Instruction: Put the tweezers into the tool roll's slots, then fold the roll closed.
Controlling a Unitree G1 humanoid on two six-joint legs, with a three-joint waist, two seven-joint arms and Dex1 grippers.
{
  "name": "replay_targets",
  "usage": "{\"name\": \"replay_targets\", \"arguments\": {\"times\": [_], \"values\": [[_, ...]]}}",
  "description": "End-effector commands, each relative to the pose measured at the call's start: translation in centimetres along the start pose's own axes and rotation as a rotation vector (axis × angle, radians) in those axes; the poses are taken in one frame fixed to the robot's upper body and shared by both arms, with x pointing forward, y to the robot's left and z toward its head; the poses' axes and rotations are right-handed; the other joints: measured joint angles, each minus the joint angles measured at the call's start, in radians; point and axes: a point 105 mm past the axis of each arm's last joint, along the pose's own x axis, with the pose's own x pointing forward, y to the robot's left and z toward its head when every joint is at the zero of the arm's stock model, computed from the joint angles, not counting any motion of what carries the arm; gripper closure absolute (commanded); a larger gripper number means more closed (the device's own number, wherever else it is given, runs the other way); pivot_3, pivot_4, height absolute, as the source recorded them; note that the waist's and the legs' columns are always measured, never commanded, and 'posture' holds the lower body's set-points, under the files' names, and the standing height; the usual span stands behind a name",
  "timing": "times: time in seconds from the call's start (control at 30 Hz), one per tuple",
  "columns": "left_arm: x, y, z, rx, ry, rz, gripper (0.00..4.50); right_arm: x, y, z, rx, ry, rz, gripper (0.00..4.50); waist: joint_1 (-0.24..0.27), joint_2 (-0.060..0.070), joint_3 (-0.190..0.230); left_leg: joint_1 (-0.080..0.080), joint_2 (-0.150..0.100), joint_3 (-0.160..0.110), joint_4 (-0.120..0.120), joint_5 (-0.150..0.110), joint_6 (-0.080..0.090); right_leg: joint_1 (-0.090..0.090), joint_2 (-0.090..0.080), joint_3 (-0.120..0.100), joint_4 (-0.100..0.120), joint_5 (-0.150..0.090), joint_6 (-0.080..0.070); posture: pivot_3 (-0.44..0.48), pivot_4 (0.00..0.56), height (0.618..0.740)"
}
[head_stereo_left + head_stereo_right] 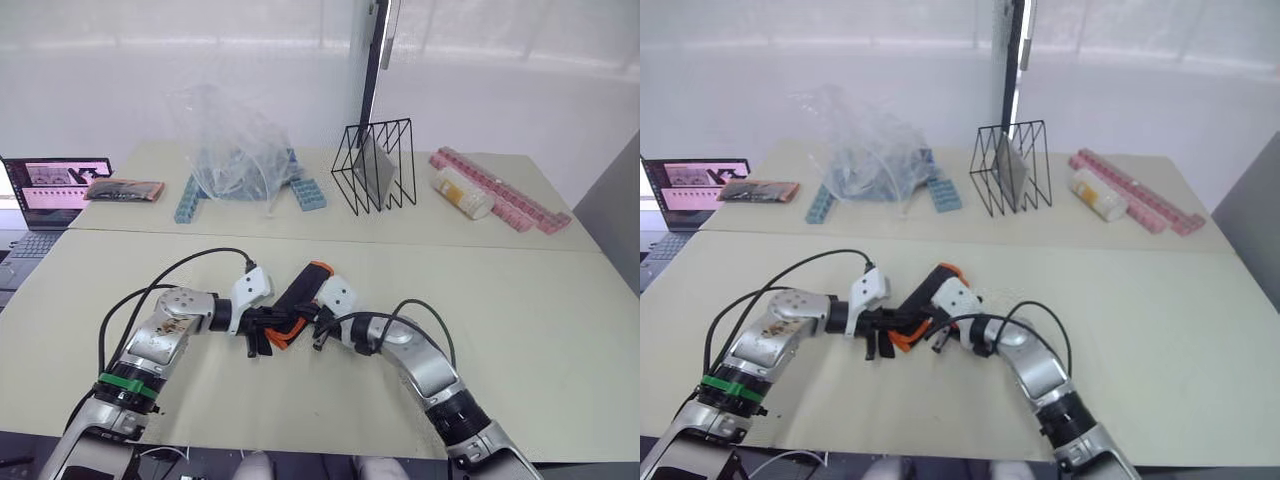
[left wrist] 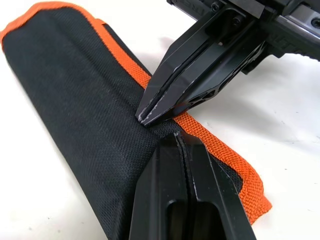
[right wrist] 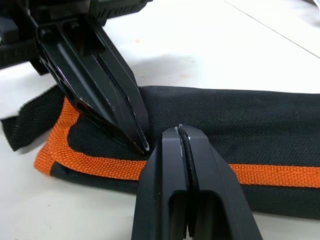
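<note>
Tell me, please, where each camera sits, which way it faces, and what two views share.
Left eye and right eye views: on the head, looking forward and down at the table; both arms show.
Left wrist view: on the left wrist, looking along the left hand at the tool roll.
Right wrist view: on the right wrist, looking along the right hand.
Both wrist views share the folded roll, with the two shut hands tip to tip on it.

One tool roll (image 1: 300, 300) is lying on the near desk (image 1: 520, 340). Two hands, left hand (image 2: 176, 137) and right hand (image 3: 179, 131), are meeting at it. On the far desk (image 1: 420, 225) are sitting one wire rack (image 1: 375, 165), one plastic bag (image 1: 235, 145) and one jar (image 1: 462, 193).
</note>
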Motion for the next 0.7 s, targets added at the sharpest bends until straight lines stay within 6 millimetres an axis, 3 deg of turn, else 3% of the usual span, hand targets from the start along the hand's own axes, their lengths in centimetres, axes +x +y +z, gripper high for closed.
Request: {"name": "replay_targets", "arguments": {"times": [0.03,0.2,0.7], "values": [[0.3,-0.4,-3.8,-0.078,0.138,0.019,4.49,0.0,-1.6,-3.9,0.125,0.159,-0.127,4.5,-0.002,0.0,-0.001,0.002,0.0,-0.001,0.0,0.0,0.0,0.002,0.0,0.0,0.0,-0.001,-0.002,0.0,0.15,0.72],[0.2,-0.5,-3.9,-0.072,0.141,0.015,4.49,-0.2,-2.4,-4.5,0.183,0.161,-0.163,4.5,-0.016,0.0,-0.001,0.015,0.0,-0.002,0.0,0.0,0.0,0.008,0.001,0.0,0.0,-0.004,-0.006,0.0,0.15,0.72],[0.2,-0.9,-4.2,-0.059,0.158,-0.007,4.49,1.3,-5.6,-3.3,0.187,0.121,-0.223,4.5,-0.028,0.0,-0.001,0.014,0.0,-0.003,-0.001,0.0,0.0,0.01,0.001,0.0,-0.001,-0.004,-0.007,0.0,0.15,0.72]]}}
